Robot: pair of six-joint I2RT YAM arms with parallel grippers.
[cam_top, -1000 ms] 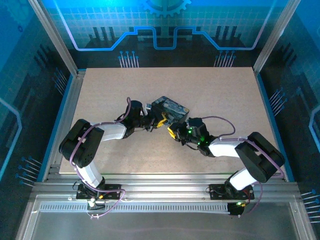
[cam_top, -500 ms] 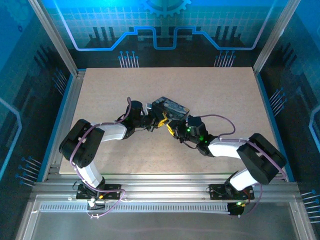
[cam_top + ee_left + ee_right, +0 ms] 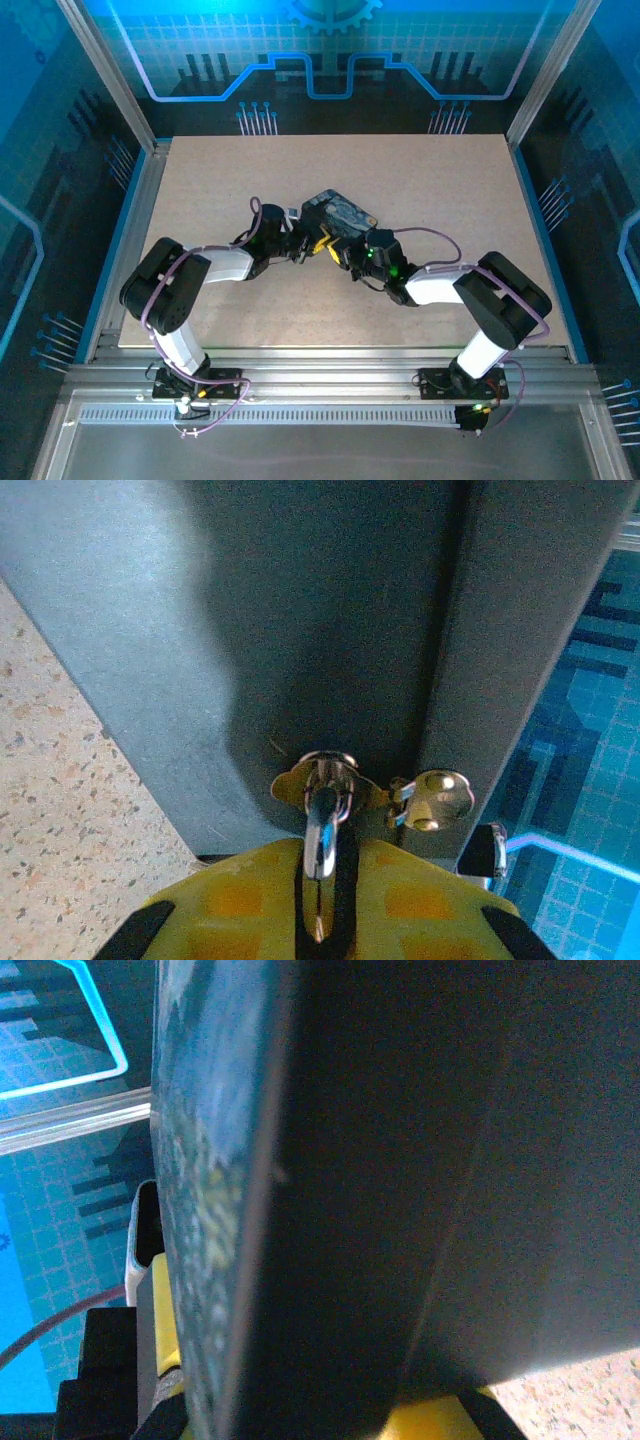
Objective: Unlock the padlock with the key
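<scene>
The dark blue swirl-patterned tin (image 3: pixel 340 212) lies mid-table with both grippers at its near side. In the left wrist view my left gripper (image 3: pixel 322 870) is shut on the tiny padlock's body. The padlock's silvery shackle loops through the brass hasp (image 3: pixel 290 783) on the tin's side. From above, the left gripper (image 3: pixel 318 243) meets the tin's near left corner. My right gripper (image 3: pixel 352 252) is shut beside the tin (image 3: pixel 400 1160), with at most something thin between its fingers.
A round brass latch knob (image 3: pixel 437 798) sits just right of the hasp. The speckled tabletop (image 3: pixel 440 190) stretches all round the tin, bounded by aluminium rails (image 3: pixel 135 200) and blue panel walls.
The right gripper has moved up and left from just short of the tin to close beside it. The tin has tilted and shifted slightly. The left gripper has stayed at the hasp.
</scene>
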